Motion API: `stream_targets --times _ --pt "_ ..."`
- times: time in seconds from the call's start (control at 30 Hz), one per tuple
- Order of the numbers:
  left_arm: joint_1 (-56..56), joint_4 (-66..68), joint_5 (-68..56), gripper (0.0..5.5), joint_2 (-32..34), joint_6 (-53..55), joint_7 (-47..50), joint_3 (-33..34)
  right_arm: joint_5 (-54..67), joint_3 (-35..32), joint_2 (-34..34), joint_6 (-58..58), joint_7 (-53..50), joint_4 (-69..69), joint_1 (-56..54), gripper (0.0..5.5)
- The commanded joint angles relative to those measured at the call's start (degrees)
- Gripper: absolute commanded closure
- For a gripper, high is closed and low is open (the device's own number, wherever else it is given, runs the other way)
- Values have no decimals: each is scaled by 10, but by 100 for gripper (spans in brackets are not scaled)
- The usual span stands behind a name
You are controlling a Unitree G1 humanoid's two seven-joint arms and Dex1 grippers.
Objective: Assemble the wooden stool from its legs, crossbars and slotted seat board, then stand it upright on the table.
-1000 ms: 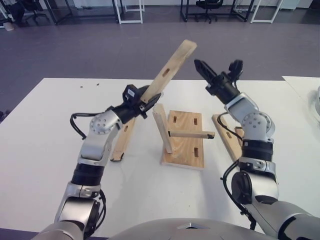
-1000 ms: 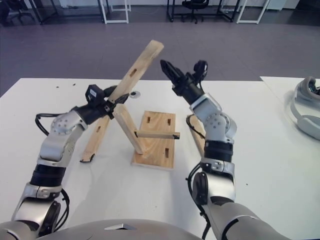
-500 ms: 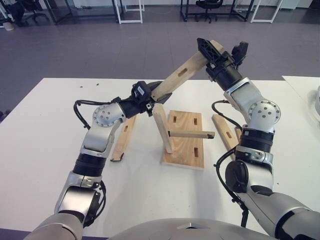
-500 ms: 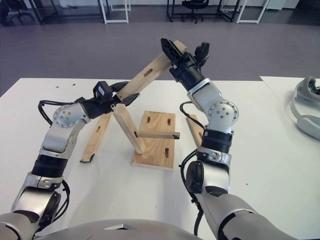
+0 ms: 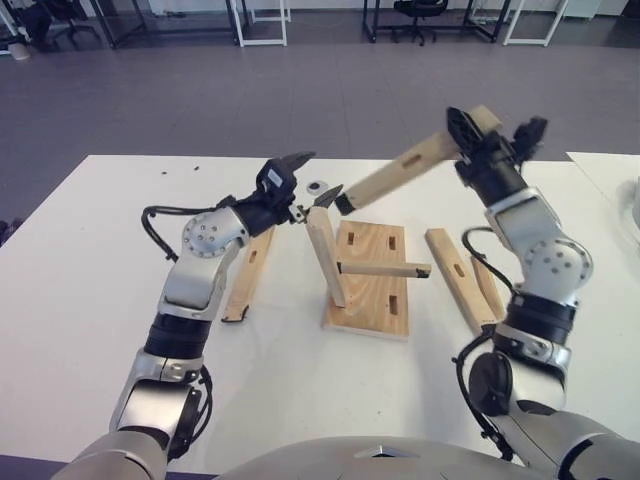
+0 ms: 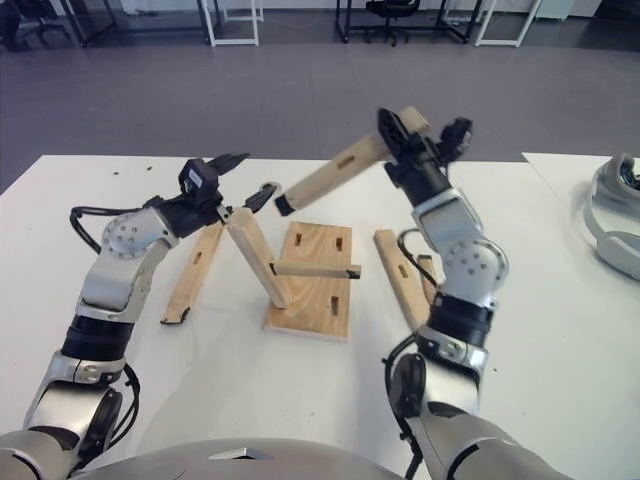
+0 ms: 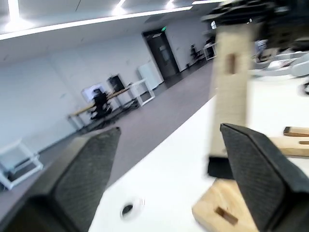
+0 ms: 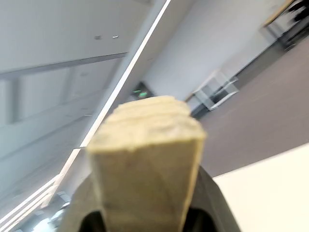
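Note:
My right gripper point(image 5: 468, 135) is shut on the upper end of a slotted wooden leg point(image 5: 400, 175), held slanting in the air over the table. The leg's lower end hangs just past my left gripper point(image 5: 312, 178), which is open and touches nothing; its dark fingers point(image 7: 256, 164) stand wide apart. The leg's end face point(image 8: 145, 154) sits between the right fingers. The slotted seat board point(image 5: 372, 285) lies flat on the table with one leg point(image 5: 325, 255) standing tilted in it. A crossbar point(image 5: 385, 268) sticks out sideways from that leg.
Another leg point(image 5: 250, 270) lies on the table left of the seat board. Two more wooden pieces point(image 5: 455, 275) lie to its right. A small round item point(image 5: 318, 186) rests near the left gripper. A white headset point(image 6: 615, 215) sits on the neighbouring table at right.
The leg passed from my left gripper to my right. The right gripper closed on its upper end, the left gripper opened and let go, and the leg swung right and lower.

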Motion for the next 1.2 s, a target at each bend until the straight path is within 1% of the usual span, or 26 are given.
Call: stream_targets --times 0.03,0.1,0.13,0.2,0.27,0.37,0.47,0.6,0.7,0.77,0.9,1.03,1.17,1.2 --pt "164 -103 38 98 -22 67 84 -16 61 -38 27 27 -96 -189 212 450" --pt "233 -130 58 63 -39 111 135 -19 112 -50 42 20 -148 -232 274 450" --pt "249 -136 69 48 -41 124 149 -24 120 -50 45 15 -164 -243 301 450" --pt "249 -141 81 48 -41 140 162 -28 134 -39 51 6 -187 -255 336 450" --pt "243 -143 83 48 -37 152 167 -22 138 -14 51 0 -202 -256 353 450" --pt "243 -149 67 48 -46 170 173 -4 144 5 36 -11 -217 -260 371 450" --pt "241 -157 69 48 -59 176 178 -18 75 33 5 -26 -223 -281 373 450" --pt "241 -179 65 48 -73 189 182 -37 21 81 -49 -9 -287 -341 331 448" --pt "237 -187 66 48 -77 199 185 -41 -20 98 -84 3 -315 -340 298 448" --pt "234 -192 60 48 -84 206 185 -45 -47 107 -106 6 -309 -335 289 448" --pt "200 -195 54 48 -116 227 189 -74 -87 169 -111 15 -279 -331 309 448" --pt "165 -193 41 48 -150 249 189 -98 -116 204 -109 39 -279 -331 324 448" --pt "143 -196 31 48 -159 265 179 -124 -158 246 -113 62 -284 -331 330 448" --pt "141 -201 27 48 -159 270 173 -132 -175 260 -126 69 -277 -331 325 448"
